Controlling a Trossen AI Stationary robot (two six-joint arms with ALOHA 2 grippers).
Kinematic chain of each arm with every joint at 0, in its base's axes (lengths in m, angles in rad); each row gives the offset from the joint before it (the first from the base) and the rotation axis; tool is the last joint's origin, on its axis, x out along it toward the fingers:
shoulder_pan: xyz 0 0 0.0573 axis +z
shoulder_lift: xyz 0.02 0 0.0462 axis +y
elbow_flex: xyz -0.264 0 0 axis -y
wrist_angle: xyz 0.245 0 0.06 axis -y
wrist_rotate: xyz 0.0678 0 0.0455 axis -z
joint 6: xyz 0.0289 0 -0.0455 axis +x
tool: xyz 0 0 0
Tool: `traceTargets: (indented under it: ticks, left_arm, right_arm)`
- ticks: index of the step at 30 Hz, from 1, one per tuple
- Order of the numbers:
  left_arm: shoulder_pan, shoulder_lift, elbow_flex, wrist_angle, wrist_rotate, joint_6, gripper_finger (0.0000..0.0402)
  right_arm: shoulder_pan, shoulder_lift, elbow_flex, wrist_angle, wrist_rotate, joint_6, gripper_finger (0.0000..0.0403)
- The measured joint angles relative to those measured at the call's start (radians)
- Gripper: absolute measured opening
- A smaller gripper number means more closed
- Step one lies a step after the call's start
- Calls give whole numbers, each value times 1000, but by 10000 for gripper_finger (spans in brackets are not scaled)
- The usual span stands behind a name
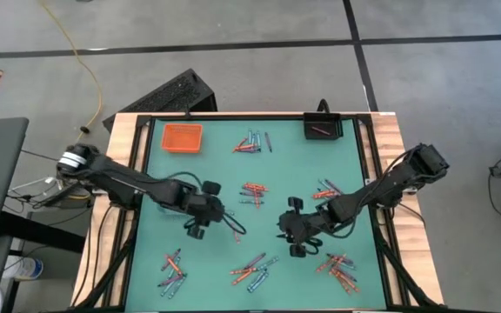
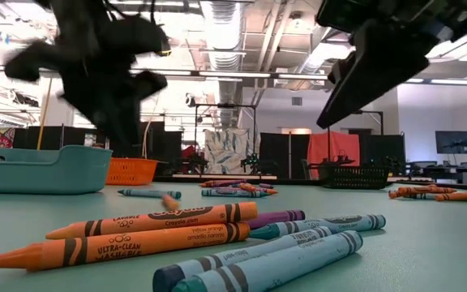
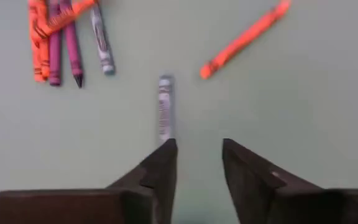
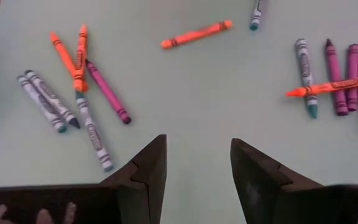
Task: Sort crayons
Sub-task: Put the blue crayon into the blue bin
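Crayons lie in several loose heaps on the green mat, orange, purple and blue-grey. My left gripper hovers left of the middle, open. A single blue-grey crayon lies flat on the mat just ahead of one fingertip, with an orange crayon farther off. My right gripper hangs right of the middle, open, with bare mat between its fingers. Beyond it lie one orange crayon and heaps on either side.
An orange tray stands at the far left of the mat and a black tray at the far right. The low view also shows a teal bin on the left. More heaps lie along the near edge.
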Motion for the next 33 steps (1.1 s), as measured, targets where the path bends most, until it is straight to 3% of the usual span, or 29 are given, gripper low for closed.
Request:
traceTargets:
  ticks: [4, 9, 19, 24, 33]
  left_arm:
    - [30, 94, 28, 3, 21, 5, 157]
    - [62, 146, 32, 11, 99, 4, 157]
    - [105, 147, 25, 92, 100, -17, 128]
    - [126, 166, 25, 70, 186, -4, 117]
    - [137, 224, 34, 67, 222, 1, 73]
  right_arm:
    - [-1, 0, 1, 5, 11, 41, 168]
    - [-5, 0, 1, 4, 31, 59, 168]
    - [-4, 0, 1, 6, 57, 65, 168]
    - [-4, 0, 1, -16, 56, 112, 168]
    - [-18, 0, 2, -88, 57, 195, 169]
